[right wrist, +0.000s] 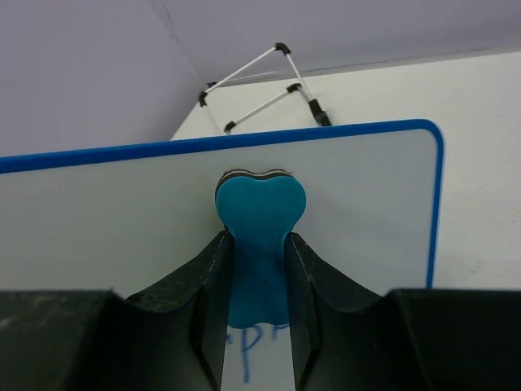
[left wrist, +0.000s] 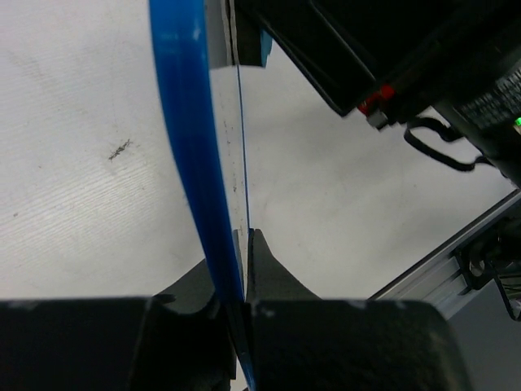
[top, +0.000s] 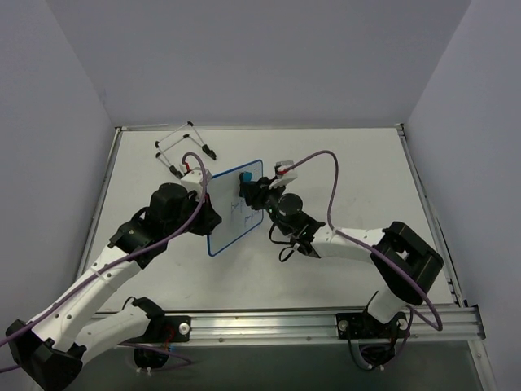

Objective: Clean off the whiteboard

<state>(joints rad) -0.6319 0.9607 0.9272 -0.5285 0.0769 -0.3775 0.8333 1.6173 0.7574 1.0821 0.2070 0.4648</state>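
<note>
Right pincer (right wrist: 257,244) is squeezed shut on a small blue-green eraser (right wrist: 260,208). The eraser's rounded top, shaped a bit like a heart, sticks out past the two black fingers (right wrist: 213,269). Its dark pad side is pressed flat on the whiteboard (right wrist: 122,212), close under the board's top edge.

Just below the eraser, between the same fingers, there are some blue pen marks (right wrist: 252,338) on the board. One looks like a "P", but the word cannot be read.

The whiteboard spreads out to both sides of the right pincer. It is white with a thin blue frame and round corners.

On the other side of the board is the left pincer (left wrist: 236,261). It is shut tight on the board's blue frame, so the board is seen edge-on between its fingers. From above, the board sits tilted between the two pincers, near the middle of the table (top: 350,163). Whether its lower edge touches the table cannot be told.

Past the board, farther from the right pincer, a thin wire stand (right wrist: 260,81) with black tips rests on the table by the back wall.

A purple cable (top: 330,187) loops over the right arm. Near the left pincer's view, the right arm shows a small red part (left wrist: 374,98) and tiny white print (left wrist: 496,102), too small to read.
</note>
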